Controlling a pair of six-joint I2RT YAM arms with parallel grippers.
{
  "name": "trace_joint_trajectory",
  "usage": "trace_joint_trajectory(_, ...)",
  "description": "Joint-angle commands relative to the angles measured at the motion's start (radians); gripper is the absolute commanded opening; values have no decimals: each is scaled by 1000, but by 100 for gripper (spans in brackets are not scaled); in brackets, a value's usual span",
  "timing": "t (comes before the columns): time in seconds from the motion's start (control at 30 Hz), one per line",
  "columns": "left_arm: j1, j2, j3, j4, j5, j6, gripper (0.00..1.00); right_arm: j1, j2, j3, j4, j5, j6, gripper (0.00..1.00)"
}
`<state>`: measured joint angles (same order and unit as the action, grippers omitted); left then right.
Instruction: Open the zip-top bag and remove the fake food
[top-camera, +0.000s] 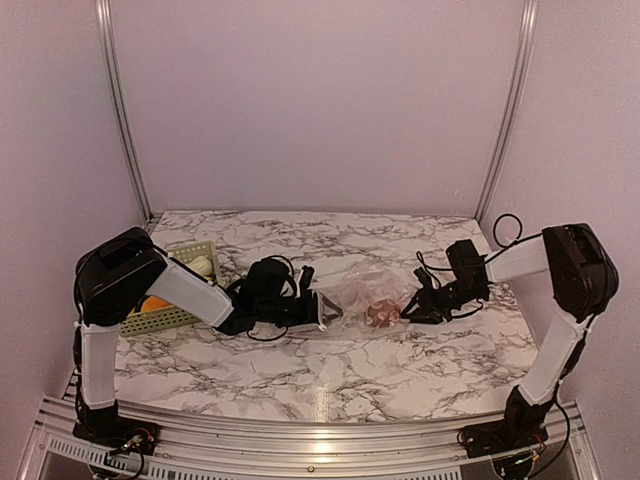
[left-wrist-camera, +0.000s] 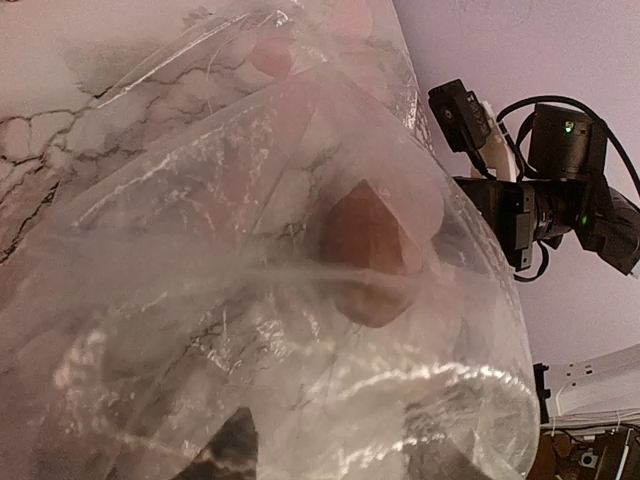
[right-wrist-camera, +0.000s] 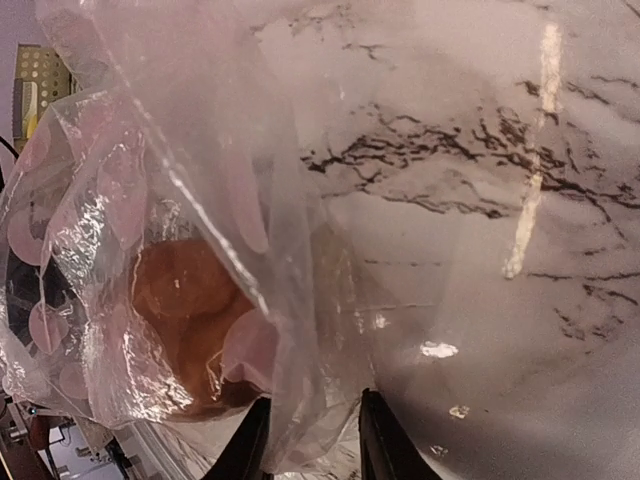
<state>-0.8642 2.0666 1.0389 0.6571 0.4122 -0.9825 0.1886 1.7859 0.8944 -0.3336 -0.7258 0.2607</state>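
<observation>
The clear zip-top bag (top-camera: 362, 292) lies crumpled at mid-table between both arms. One brown piece of fake food (top-camera: 381, 314) is inside it, and it shows through the plastic in both wrist views (left-wrist-camera: 368, 262) (right-wrist-camera: 190, 310). My left gripper (top-camera: 326, 311) is at the bag's left end. Its jaws stand apart, and the film is draped over its dark fingertips (left-wrist-camera: 228, 450). My right gripper (top-camera: 408, 312) is at the bag's right end, open. A loose fold of the bag (right-wrist-camera: 310, 400) hangs between its black fingers (right-wrist-camera: 246, 440).
A pale green basket (top-camera: 138, 322) stands at the left behind my left arm. It holds an orange piece (top-camera: 157, 303) and a pale yellow piece (top-camera: 201, 265). Its corner shows in the right wrist view (right-wrist-camera: 35, 85). Walls enclose the marble table (top-camera: 330, 375) on three sides.
</observation>
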Motion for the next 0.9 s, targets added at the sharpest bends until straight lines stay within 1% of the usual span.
trace_joint_trajectory(0.0, -14, 80, 86, 91, 33, -49, 52, 50, 50, 41, 30, -3, -23, 26)
trace_joint_trajectory(0.07, -21, 110, 134, 58, 37, -30, 58, 72, 67, 51, 36, -2, -26, 23)
trace_joint_trajectory(0.17, -25, 150, 179, 57, 48, -30, 64, 111, 95, 76, 29, 6, -37, 16)
trace_joint_trajectory(0.37, -36, 194, 246, 24, 79, -18, 69, 181, 119, 121, 29, 1, -31, 3)
trace_joint_trajectory(0.47, -38, 198, 254, 9, 82, -12, 71, 217, 125, 152, 21, 3, -30, 0)
trace_joint_trajectory(0.53, -39, 200, 259, -20, 78, -5, 71, 231, 123, 163, 31, -7, -15, 0)
trace_joint_trajectory(0.67, -38, 201, 279, -109, 83, 57, 70, 249, 113, 182, 60, -44, 3, 0)
trace_joint_trajectory(0.77, -38, 152, 245, -114, 102, 103, 61, 250, 113, 212, 18, -38, -24, 0)
trace_joint_trajectory(0.87, -24, 71, 135, -67, 108, 120, 53, 238, 95, 226, -43, -7, -67, 0)
